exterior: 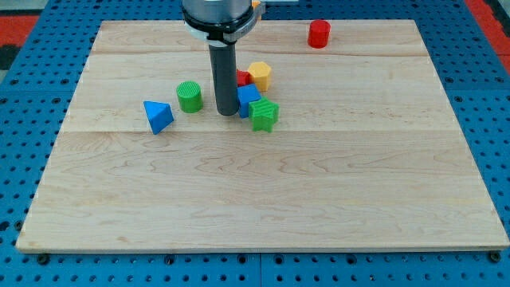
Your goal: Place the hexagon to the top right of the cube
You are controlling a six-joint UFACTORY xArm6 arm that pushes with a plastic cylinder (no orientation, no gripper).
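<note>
My tip [228, 112] rests on the wooden board just left of a blue cube [249, 98], touching or nearly touching it. A yellow hexagon [260, 75] sits just above and right of the blue cube. A small red block [243, 77] is partly hidden between the rod and the yellow hexagon. A green star-shaped block [264, 115] lies against the blue cube's lower right. A green cylinder [190, 96] stands to the left of my tip.
A blue triangular block [158, 116] lies further left. A red cylinder [319, 33] stands near the board's top edge, right of centre. The wooden board [263, 199] lies on a blue perforated table.
</note>
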